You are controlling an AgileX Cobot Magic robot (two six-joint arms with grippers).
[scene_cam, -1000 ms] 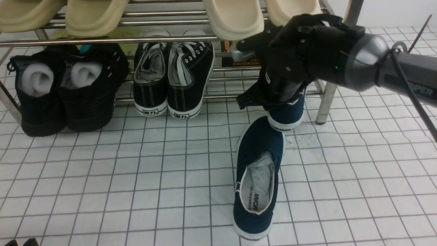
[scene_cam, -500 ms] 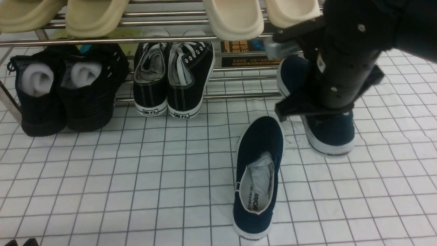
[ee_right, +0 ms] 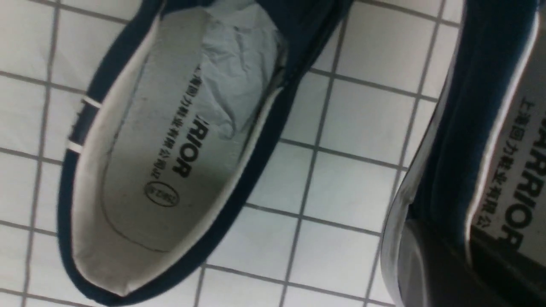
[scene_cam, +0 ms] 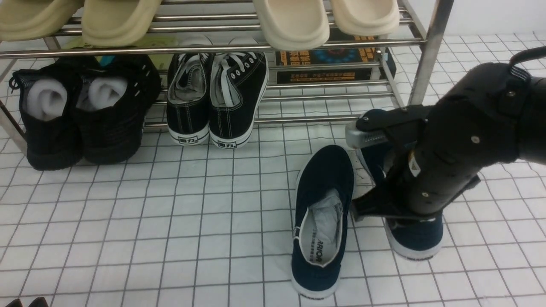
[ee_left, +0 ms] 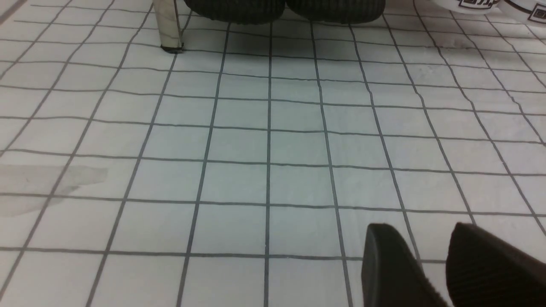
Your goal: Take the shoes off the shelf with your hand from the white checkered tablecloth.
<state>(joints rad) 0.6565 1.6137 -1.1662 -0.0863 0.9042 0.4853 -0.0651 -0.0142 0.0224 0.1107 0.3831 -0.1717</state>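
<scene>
One navy slip-on shoe [scene_cam: 322,221] lies on the white checkered tablecloth [scene_cam: 170,213], its opening up and paper stuffing inside [ee_right: 239,76]. Beside it, the second navy shoe [scene_cam: 416,238] is held by my right gripper [ee_right: 452,256], which is shut on its side wall near the heel. The black right arm [scene_cam: 460,140] covers most of that shoe. I cannot tell whether its sole touches the cloth. Both shoes are off the steel shelf [scene_cam: 428,51]. My left gripper [ee_left: 420,232] hovers open over bare cloth, far from the shoes.
Black lace-up sneakers [scene_cam: 217,98] and all-black shoes with foam [scene_cam: 81,111] stand on the lower tier. Beige slippers [scene_cam: 290,21] sit on the upper rails. A dark printed box [scene_cam: 328,64] lies under the shelf. A shelf leg [ee_left: 168,25] shows ahead of the left gripper.
My right arm has carried the second navy shoe from the shelf's lower tier toward the near side, to beside the first shoe. The first shoe has not moved.
</scene>
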